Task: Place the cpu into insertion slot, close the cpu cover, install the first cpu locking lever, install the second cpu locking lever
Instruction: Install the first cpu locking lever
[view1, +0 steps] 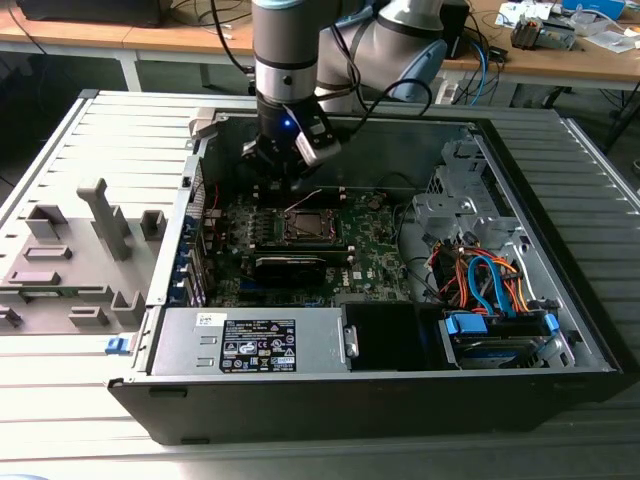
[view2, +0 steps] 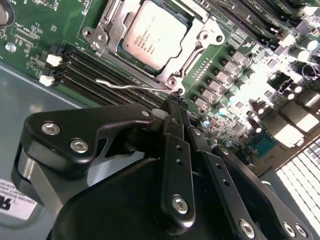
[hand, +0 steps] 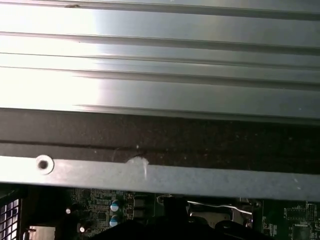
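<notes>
Gripper (view2: 176, 102) closed, tip at locking lever (view2: 131, 85) | cpu (view2: 156, 34) seated just beyond

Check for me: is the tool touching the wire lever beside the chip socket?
Cannot tell. In the second wrist view the tool tip sits right at the end of the wire lever, but neither contact nor a gap shows plainly there.

Cpu (view2: 156, 34): seated in the insertion slot (view2: 176, 67) — silver top up.
Cpu cover (view2: 107, 31): framing the chip.
Gripper (view2: 176, 100): fingertips together at a thin wire lever (view2: 131, 85).
</notes>
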